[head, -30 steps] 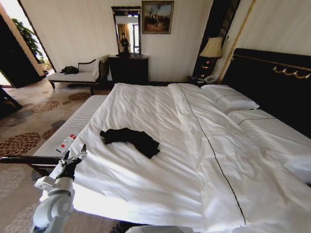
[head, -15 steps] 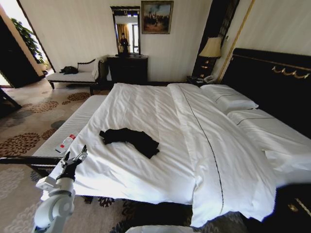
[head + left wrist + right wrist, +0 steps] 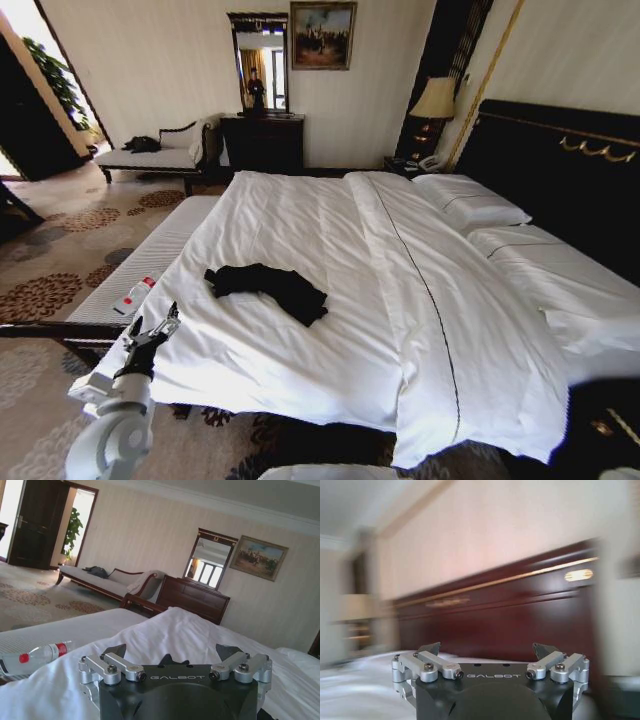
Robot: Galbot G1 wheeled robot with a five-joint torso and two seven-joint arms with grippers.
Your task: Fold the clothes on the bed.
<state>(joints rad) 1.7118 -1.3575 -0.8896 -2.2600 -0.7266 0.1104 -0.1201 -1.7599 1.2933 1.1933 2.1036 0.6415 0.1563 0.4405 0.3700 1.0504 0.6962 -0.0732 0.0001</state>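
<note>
Left gripper hovers over the near left corner of the bed, fingers spread, empty; the black T-shirt lies crumpled further in, well apart, with open duvet all around. Left wrist view: jaws wide over white duvet, a bottle nearby. Right wrist view: right gripper wide open, empty, facing the dark headboard.

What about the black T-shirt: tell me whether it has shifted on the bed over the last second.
No. The black T-shirt lies crumpled at the same spot on the bed, no nearer its dark seam line.
</note>
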